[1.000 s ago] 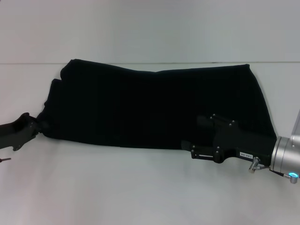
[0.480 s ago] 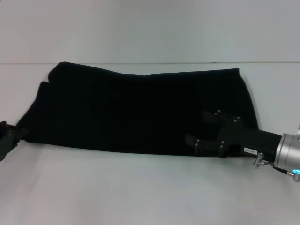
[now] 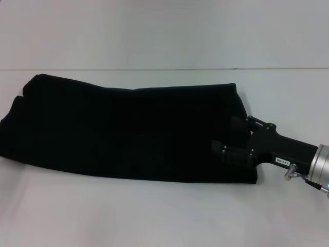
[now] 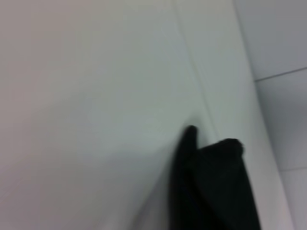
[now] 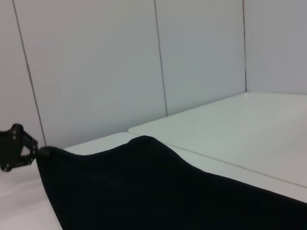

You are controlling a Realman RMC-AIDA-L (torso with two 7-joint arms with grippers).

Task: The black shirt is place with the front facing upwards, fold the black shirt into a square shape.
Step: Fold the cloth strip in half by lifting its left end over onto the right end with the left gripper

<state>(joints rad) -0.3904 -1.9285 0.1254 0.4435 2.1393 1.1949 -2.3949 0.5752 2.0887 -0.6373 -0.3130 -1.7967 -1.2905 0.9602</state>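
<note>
Almost no writing could be read anywhere. The only sign of print was a small white label on the side of the right gripper, on its black body toward the silver wrist. The label carried a short row of dark characters, which looked like numbers with a dash but were too small to read for certain. The black shirt, lying folded into a long band beside that gripper, showed only plain dark cloth, with no lettering and no neck tag facing up. The white table under the shirt bore no marks. Both wrist views showed no text either.
</note>
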